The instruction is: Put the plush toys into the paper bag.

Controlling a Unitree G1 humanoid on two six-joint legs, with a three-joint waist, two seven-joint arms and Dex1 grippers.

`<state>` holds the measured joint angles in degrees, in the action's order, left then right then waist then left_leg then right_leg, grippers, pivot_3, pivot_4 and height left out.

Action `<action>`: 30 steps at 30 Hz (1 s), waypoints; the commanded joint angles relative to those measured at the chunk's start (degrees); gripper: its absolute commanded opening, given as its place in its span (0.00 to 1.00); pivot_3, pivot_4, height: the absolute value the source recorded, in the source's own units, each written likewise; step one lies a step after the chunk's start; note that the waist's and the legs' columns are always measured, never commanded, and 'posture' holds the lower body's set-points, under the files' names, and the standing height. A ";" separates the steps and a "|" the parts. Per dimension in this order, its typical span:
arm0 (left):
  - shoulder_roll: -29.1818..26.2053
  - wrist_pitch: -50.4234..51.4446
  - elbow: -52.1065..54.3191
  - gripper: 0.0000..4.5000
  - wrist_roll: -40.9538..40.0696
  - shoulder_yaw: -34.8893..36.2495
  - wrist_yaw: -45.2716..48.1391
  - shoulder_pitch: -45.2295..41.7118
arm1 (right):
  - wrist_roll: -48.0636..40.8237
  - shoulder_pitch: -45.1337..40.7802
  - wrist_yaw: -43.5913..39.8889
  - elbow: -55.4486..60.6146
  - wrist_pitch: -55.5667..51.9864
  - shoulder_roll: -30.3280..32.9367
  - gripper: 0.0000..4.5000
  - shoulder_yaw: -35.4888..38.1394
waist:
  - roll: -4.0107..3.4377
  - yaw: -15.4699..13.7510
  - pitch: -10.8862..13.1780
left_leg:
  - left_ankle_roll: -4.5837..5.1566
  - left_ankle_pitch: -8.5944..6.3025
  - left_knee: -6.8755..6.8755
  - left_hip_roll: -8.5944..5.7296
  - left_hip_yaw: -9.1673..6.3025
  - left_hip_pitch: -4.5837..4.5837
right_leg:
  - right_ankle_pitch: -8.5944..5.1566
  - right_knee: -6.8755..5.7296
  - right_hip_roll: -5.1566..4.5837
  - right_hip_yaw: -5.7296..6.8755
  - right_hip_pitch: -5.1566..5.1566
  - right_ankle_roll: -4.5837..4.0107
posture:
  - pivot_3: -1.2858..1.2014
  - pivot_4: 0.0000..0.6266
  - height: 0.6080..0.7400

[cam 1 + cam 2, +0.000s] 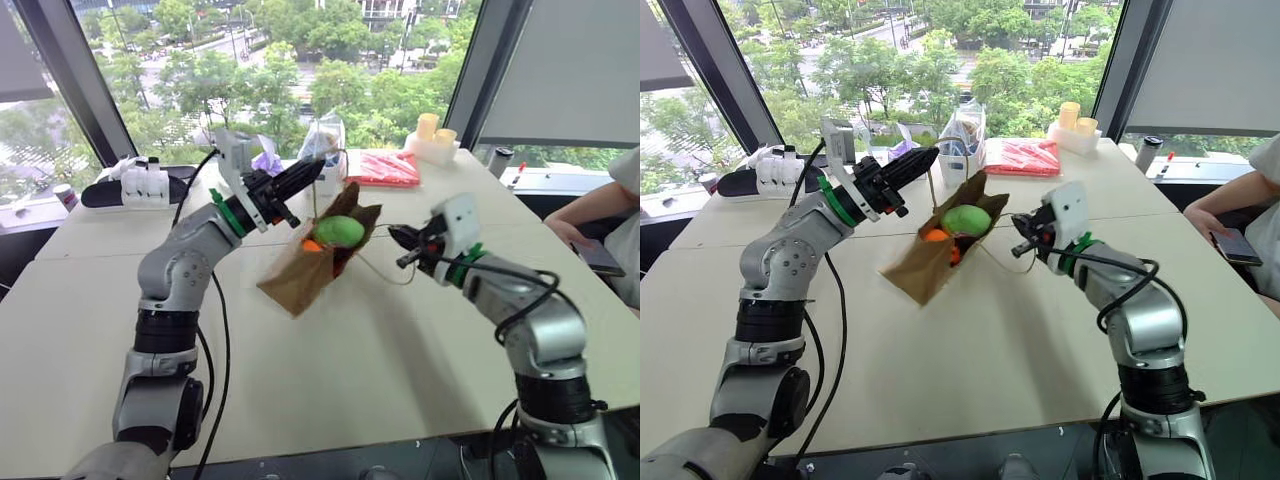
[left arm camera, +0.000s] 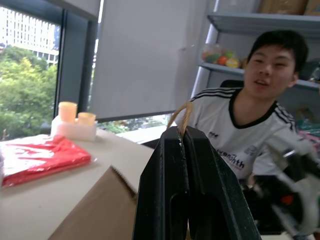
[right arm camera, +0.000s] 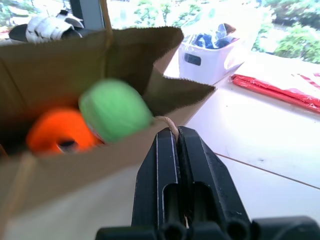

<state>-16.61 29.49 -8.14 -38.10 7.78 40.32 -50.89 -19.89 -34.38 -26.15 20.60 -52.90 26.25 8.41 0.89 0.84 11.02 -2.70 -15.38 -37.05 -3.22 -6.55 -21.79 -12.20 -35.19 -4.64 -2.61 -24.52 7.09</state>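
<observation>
The paper bag point(image 1: 305, 270) hangs tilted above the pale desk point(image 1: 330, 370), its mouth turned up and toward the right arm. Inside the mouth sit both plush toys: the green one point(image 1: 339, 231) uppermost, the orange one point(image 1: 312, 245) tucked beside and below it. The left pincer point(image 1: 318, 167) is squeezed together on one cord handle point(image 2: 180, 116), whose loop pokes out past the fingertips. The right pincer point(image 1: 392, 234) is likewise pressed together on the other cord handle point(image 3: 168, 123), at the bag's near edge. Farther back on the desk lie a flat red packet point(image 1: 385, 168) and a clear plastic bag point(image 1: 322, 140). A person point(image 2: 250, 120) in a white shirt sits beyond the desk.
</observation>
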 commanded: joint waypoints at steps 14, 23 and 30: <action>-1.58 -8.37 -8.25 0.00 5.32 1.65 4.32 -1.06 | -8.12 -6.14 2.84 5.03 -4.30 -0.40 0.01 2.31 | -0.01 0.04 0.00 | 0.00 0.00 -0.03 0.00 -0.02 -0.17 | 0.01 -0.02 -0.01 0.00 -0.15 0.00 | 0.52 0.24 1.00; -1.91 -8.70 -8.10 0.00 7.54 0.32 5.05 -0.40 | -9.35 -5.69 3.32 3.66 -4.62 0.73 0.01 0.93 | -0.01 0.01 0.00 | 0.00 0.00 -0.04 -0.01 -0.03 -0.21 | 0.01 -0.01 -0.02 0.02 -0.17 0.01 | 0.52 0.24 1.00; -4.32 -2.23 -5.77 0.19 7.82 -1.80 5.95 1.90 | -10.50 -4.06 3.26 4.15 -4.88 1.17 0.30 2.34 | -0.01 0.18 0.00 | 0.00 0.00 -0.03 0.00 -0.03 -0.27 | 0.01 -0.08 -0.01 0.01 -0.28 0.01 | 0.52 0.24 1.00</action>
<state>-19.85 27.15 -17.25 -30.15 5.61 45.76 -48.56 -29.44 -37.96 -22.74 22.78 -58.23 26.37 9.35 0.89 1.02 11.02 -2.70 -15.38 -37.08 -3.22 -6.58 -22.06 -12.19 -35.27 -4.65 -2.60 -24.79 7.09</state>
